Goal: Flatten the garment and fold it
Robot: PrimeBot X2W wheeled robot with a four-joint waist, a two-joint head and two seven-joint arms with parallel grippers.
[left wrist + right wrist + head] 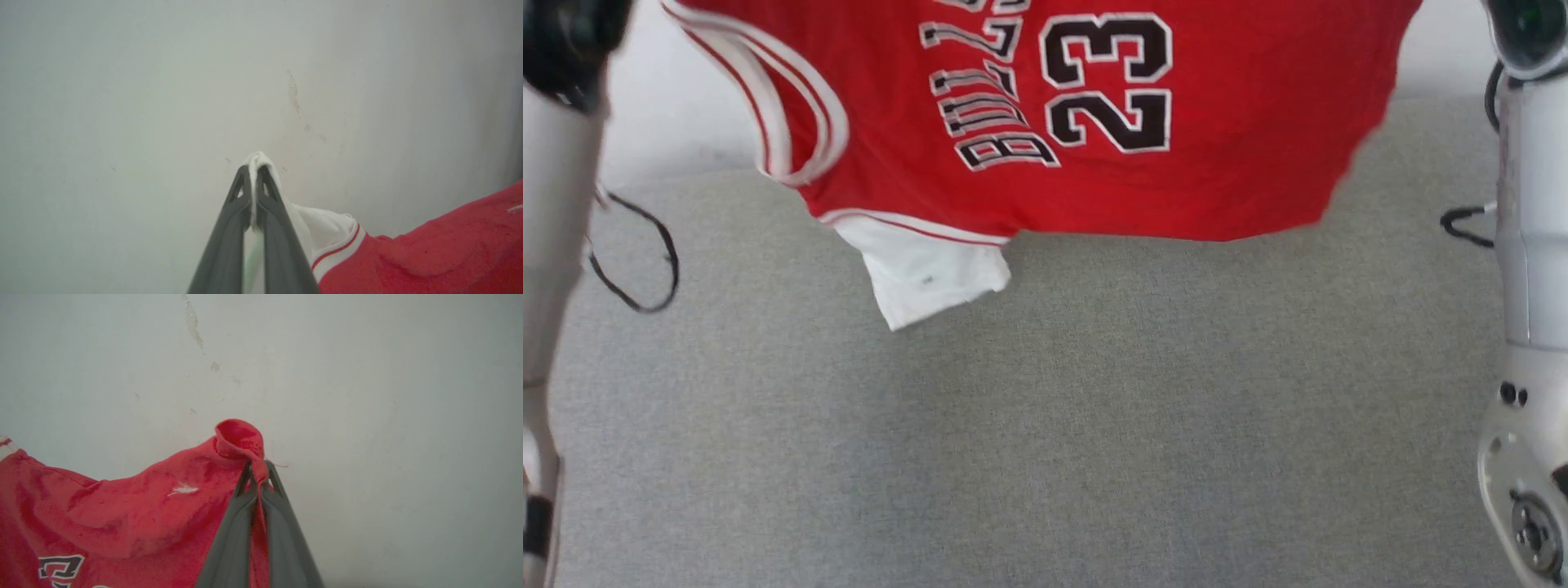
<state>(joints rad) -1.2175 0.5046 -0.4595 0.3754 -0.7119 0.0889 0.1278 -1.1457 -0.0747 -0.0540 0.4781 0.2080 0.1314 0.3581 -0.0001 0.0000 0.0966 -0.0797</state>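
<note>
The garment [1094, 163] hangs spread between the two arms in the upper part of the head view, lettered side toward the camera and the lettering turned sideways. Its lower edge is plainly visible; whether it touches the grey surface [1045, 425] below cannot be told. One white sleeve [931, 282] droops from the lower left of the red body.

Left gripper [254, 175]: clenched on white sleeve cloth, a small fold poking past the fingertips and the striped trim and red body trailing off toward the lower right of the left wrist view.

Right gripper [258, 473]: clenched on a red edge of the garment — a rolled bit of cloth stands above the tips, with more pinched between the fingers.

Surroundings: a pale wall [122, 102] lies beyond both grippers, bearing a few scuff marks [293, 92]. The left forearm [556, 245] and right forearm [1531, 245] flank the head view. A black cable loop [645, 269] hangs beside the left forearm — apart from the garment.
</note>
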